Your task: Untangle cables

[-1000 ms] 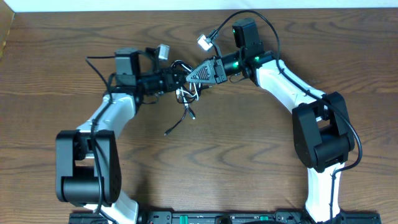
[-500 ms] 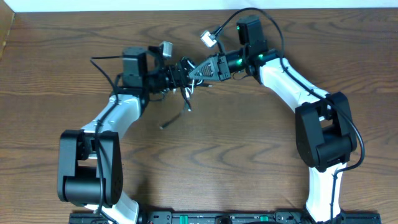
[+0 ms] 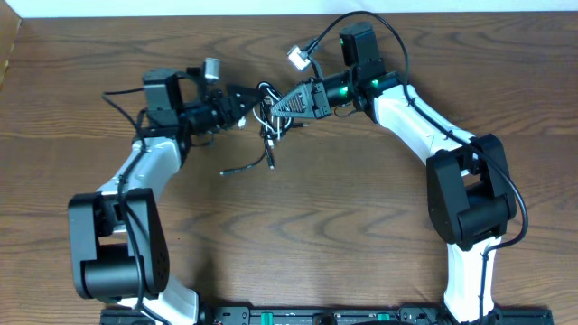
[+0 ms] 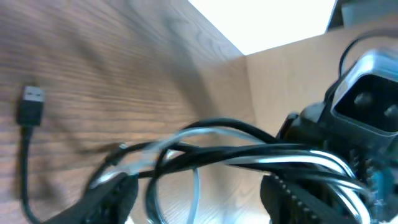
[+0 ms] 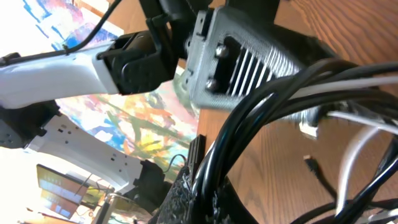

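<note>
From overhead, the right gripper [image 3: 278, 106], a black wedge on a white arm, is clamped on the tangled bundle of thin black and white cables [image 3: 267, 116] at its tip, above the brown wooden table [image 3: 316, 217]. One loose black cord [image 3: 248, 164] trails away below the left gripper [image 3: 247, 97]. That gripper now stands just clear of the bundle, having drawn back from the right gripper's tip, where it sat half a second ago. The left wrist view shows the left gripper [image 4: 202, 193] with fingers [image 4: 115, 193] spread wide and gripping nothing, the cables [image 4: 249, 146] crossing just ahead and a black USB plug [image 4: 31, 104] lying off to one side. In the right wrist view the cables [image 5: 249, 124] run pinched through the right gripper [image 5: 193, 193].
</note>
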Controlling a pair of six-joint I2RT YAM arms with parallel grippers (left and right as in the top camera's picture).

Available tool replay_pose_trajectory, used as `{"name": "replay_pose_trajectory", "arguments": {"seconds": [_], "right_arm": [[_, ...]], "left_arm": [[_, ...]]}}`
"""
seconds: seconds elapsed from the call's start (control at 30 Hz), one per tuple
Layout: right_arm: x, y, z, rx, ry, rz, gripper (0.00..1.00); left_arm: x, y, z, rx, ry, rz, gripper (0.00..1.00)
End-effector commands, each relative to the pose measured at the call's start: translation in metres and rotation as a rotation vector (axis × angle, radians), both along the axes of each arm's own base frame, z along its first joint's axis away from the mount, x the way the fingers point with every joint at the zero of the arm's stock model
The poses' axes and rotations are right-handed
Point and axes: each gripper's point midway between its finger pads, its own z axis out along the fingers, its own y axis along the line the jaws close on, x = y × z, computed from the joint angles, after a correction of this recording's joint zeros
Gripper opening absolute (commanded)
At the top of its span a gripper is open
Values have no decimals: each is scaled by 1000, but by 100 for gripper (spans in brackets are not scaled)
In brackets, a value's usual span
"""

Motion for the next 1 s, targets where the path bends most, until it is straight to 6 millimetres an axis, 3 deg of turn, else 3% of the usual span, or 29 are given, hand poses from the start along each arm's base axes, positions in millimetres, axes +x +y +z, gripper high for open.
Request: {"name": "replay_pose_trajectory", "arguments": {"seconds": [0.0,0.1,0.3,0.5,0.73,0.97], "right_arm": [[-7,-3,16,35,-15,36,1],[-6,-3,16,35,-15,34,1],[-4,-2,14,25,-24,19,1],[-4,1,12,22,-41,15,1],[-9,14,8,14,-96,15,1],[-7,17,4,-6,-102,-5,1]], "left_arm": [[1,17,16,-37,-17,12,65],[-1,29,21,-81,11,20,64],[-14,22,36,-193,62,-64,65],[-14,20,44,-329,290,-21,65],[-17,-2,50,-437,523,-17,65],[-22,-26,60,-442,526,-83,65]]}}
